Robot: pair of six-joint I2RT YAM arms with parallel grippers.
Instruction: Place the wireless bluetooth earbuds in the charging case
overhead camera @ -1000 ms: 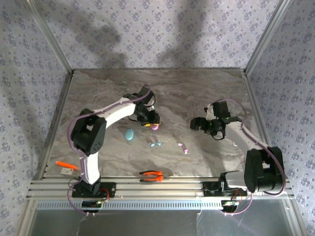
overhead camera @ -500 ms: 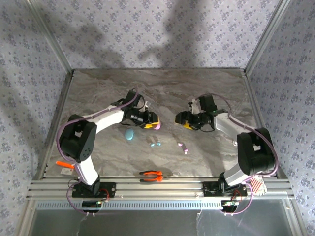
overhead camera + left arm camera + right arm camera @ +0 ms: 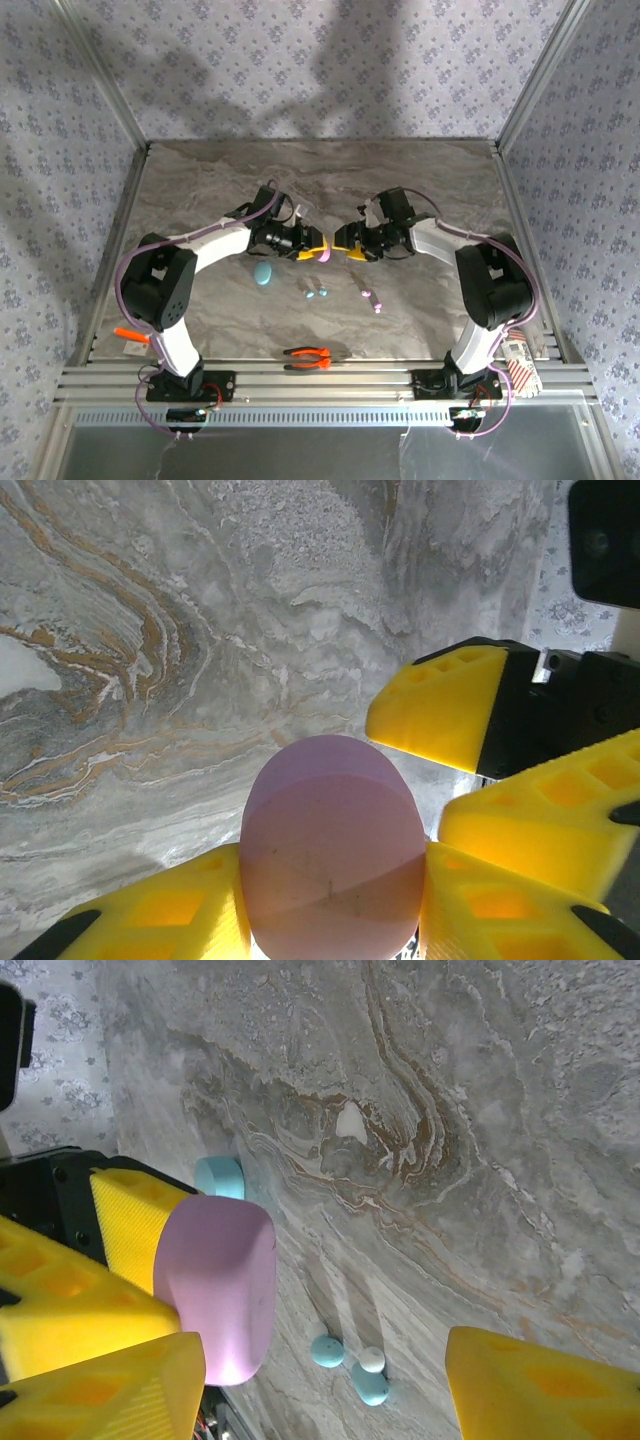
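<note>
The left gripper (image 3: 314, 253) clamped the pink case (image 3: 330, 850) at mid-table (image 3: 440, 180), long axis along its fingers, rounded end outward. Two teal earbuds (image 3: 326, 1350) lay on the table nearby, heading indiscernible. The right gripper (image 3: 352, 250) stood unclenched beside the case. Two pink earbuds (image 3: 377, 305) lay nearer the bases.

left tool (image 3: 316, 253): clamped, arm stretched inward | right tool (image 3: 348, 250): jaws apart, facing left tool
</note>
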